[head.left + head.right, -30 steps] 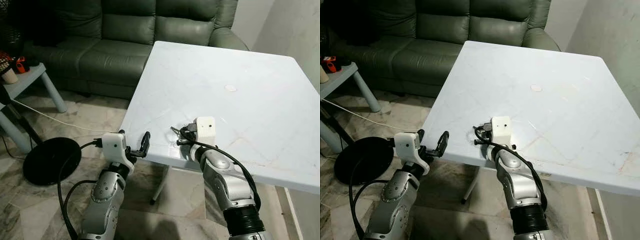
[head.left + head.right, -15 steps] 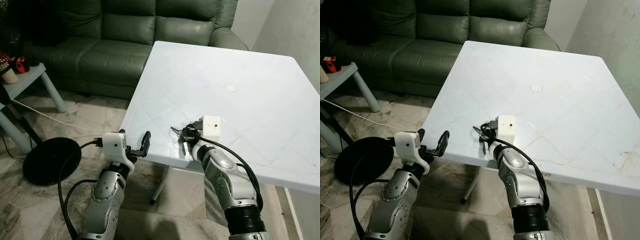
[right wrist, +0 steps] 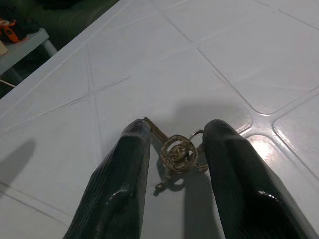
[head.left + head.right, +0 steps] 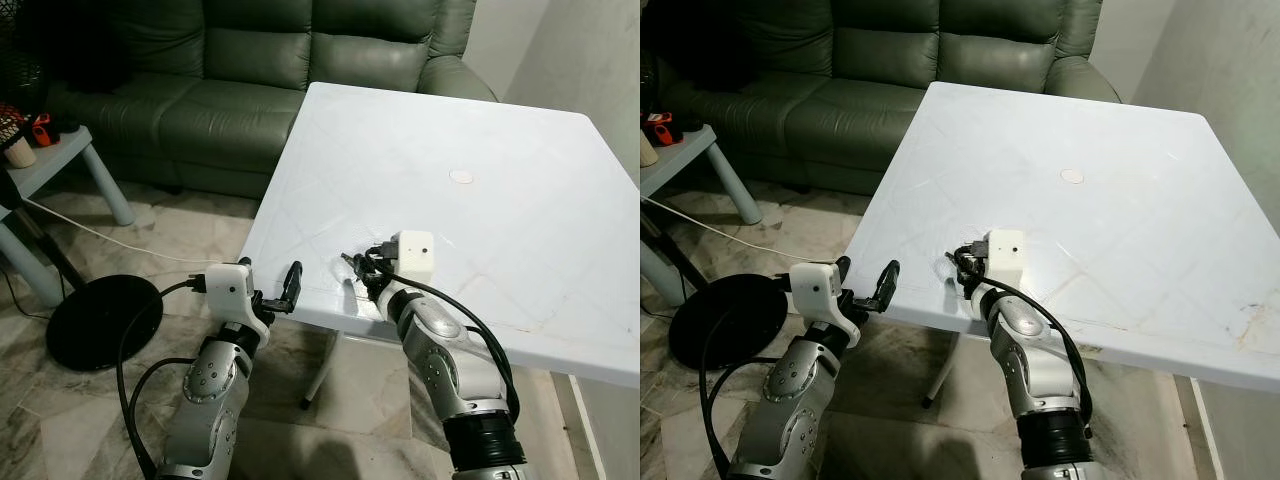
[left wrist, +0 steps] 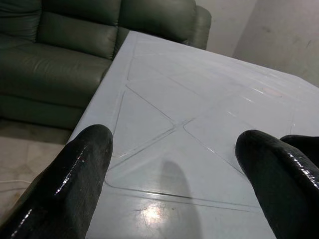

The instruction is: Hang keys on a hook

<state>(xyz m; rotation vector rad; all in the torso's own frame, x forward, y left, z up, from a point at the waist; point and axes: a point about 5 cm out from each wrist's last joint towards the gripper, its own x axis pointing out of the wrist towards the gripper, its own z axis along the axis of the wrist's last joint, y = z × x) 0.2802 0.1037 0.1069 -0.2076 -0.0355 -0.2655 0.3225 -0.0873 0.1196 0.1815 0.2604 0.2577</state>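
Observation:
A small bunch of keys [image 3: 177, 152] on a gold ring lies flat on the white table [image 4: 450, 130], close to its front left corner. My right gripper [image 3: 178, 128] is down at the tabletop, open, with one black finger on each side of the keys [image 4: 352, 262]. The ring sits near one finger; whether they touch I cannot tell. My left gripper [image 4: 272, 290] hangs open just off the table's front left edge, with nothing between its fingers [image 5: 84, 164]. I see no hook.
A green leather sofa [image 4: 250, 70] stands behind the table. On the left are a small pale side table [image 4: 50, 160], a white cable and a black round base [image 4: 100, 320] on the tiled floor. A wall runs along the right.
My right gripper has shifted slightly around the keys, which have stayed in place on the table. The left arm has not moved.

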